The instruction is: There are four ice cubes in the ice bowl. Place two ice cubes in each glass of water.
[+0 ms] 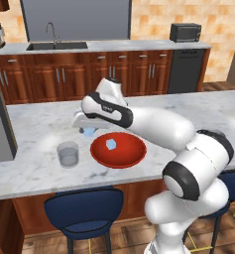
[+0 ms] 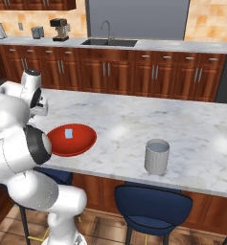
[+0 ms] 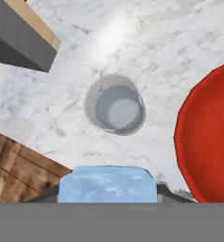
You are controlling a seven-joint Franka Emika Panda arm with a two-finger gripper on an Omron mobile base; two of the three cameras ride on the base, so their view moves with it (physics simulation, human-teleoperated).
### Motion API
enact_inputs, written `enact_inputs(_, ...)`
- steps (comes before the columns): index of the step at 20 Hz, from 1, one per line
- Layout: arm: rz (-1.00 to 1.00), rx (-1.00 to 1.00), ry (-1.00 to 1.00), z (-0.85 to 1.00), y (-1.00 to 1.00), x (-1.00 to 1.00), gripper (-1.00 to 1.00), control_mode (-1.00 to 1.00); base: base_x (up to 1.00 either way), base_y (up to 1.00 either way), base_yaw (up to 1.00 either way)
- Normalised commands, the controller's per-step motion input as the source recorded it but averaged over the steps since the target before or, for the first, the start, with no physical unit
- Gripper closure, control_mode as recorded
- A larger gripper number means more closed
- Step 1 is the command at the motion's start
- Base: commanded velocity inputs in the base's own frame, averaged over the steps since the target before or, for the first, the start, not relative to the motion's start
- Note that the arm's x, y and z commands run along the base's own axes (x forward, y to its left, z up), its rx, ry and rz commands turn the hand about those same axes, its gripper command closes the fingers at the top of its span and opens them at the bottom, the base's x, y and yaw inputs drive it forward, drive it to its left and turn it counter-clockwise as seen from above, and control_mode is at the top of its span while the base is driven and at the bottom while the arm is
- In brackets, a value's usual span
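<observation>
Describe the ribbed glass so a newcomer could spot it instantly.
On the marble island counter, look well away from the red ice bowl, near the front edge above a blue stool. The ribbed glass stands alone there: opaque grey with fluted sides, unlike the clear tumbler.

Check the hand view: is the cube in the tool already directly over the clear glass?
No. The ice cube sits between the tool tips at the view's bottom, while the clear glass lies ahead on the counter.
</observation>
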Motion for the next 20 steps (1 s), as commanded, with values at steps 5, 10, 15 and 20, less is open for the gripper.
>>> enact_inputs(5,0.0,-0.12,0.17,-0.44,0.39,0.3,1.0,-1.0,0.0,0.0,0.0)
enact_inputs(10,0.0,-0.07,0.04,-0.36,0.36,0.18,1.0,-1.0,0.0,0.0,0.0)
enact_inputs(15,0.0,-0.01,0.0,-0.2,0.19,0.18,1.0,-1.0,0.0,0.0,0.0)
enact_inputs(20,0.0,-0.03,0.0,-0.37,0.11,0.28,1.0,-1.0,0.0,0.0,0.0)
